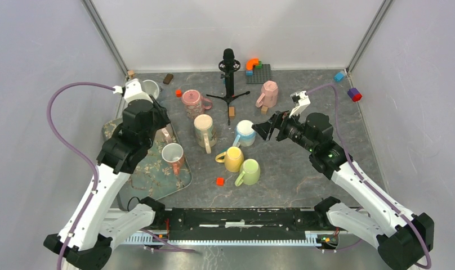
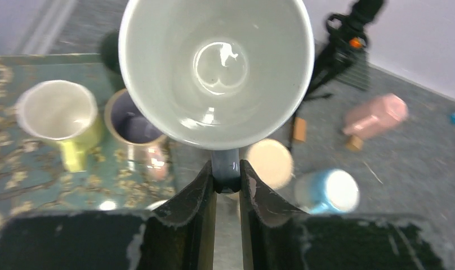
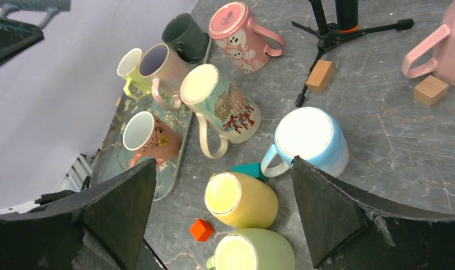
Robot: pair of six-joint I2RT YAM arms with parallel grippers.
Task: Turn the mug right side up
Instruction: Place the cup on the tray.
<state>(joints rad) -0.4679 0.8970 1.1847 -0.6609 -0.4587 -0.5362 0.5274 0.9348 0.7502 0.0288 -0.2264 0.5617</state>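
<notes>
The left gripper [image 2: 227,174] has its fingers [image 2: 197,197] clamped on the handle of the grey mug [image 2: 217,73]. The mug's mouth faces the wrist camera, so its pale inside and round bottom fill the upper middle of that view. In the top view this mug sits in the upper left, just beyond the far end of the tray [image 1: 152,177], with its open mouth showing from above. It is held up in the air, clear of the table.

The right gripper [image 3: 222,169] hangs right of centre in the top view with its fingers [image 3: 326,208] wide apart and nothing between them. Below it, on the table [image 3: 394,146], the blue mug [image 3: 309,138] stands base up. The yellow mug [image 3: 239,199] and green mug [image 3: 250,253] are also base up, near the bottom of the right wrist view. A red block [image 3: 201,229] lies just left of them.
</notes>
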